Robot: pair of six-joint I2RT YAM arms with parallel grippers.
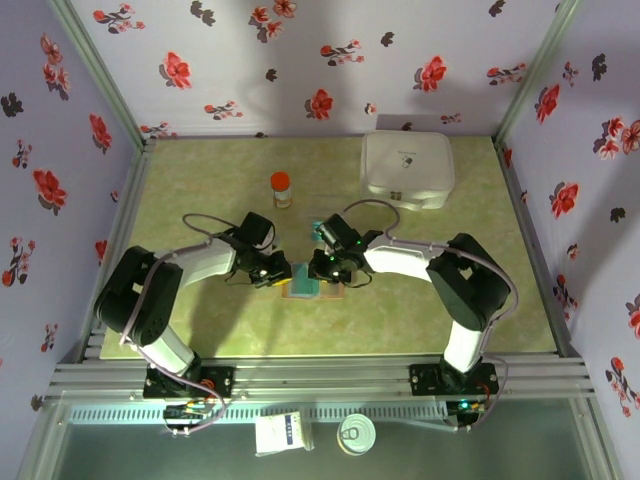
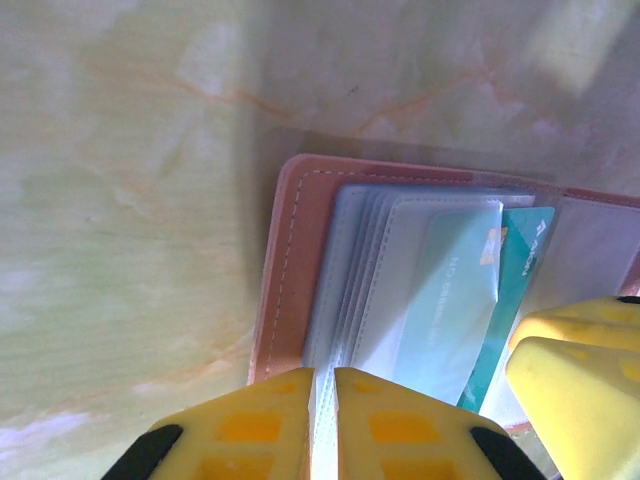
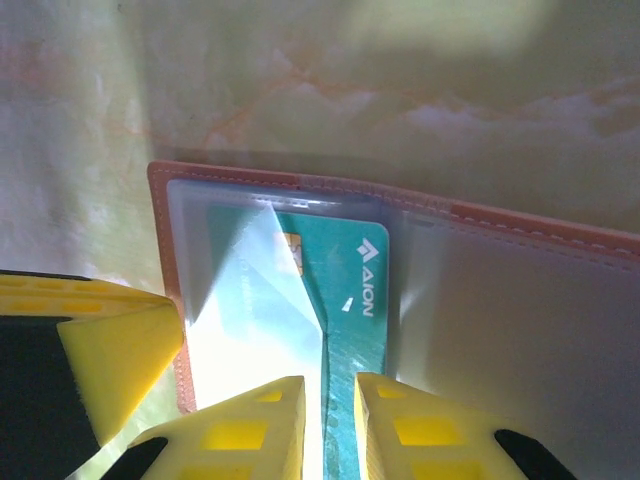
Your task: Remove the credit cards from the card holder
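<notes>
The card holder (image 1: 301,281) lies open on the table between my two grippers. Its brown stitched border (image 2: 290,250) frames a stack of clear sleeves. My left gripper (image 2: 323,385) (image 1: 272,271) is slightly open at the near edge of those sleeves. A teal credit card (image 3: 355,290) marked AION sits in the top sleeve, whose clear flap is lifted off it. My right gripper (image 3: 330,405) (image 1: 326,268) is partly open at the card's near end, which runs between its yellow fingers. The same teal card (image 2: 520,270) lies beside the right gripper's fingers (image 2: 575,365).
A white rounded case (image 1: 407,170) stands at the back right. A small bottle with a red cap (image 1: 282,188) stands behind the grippers. Floral walls close in the table on three sides. The holder's right panel (image 3: 530,310) lies flat.
</notes>
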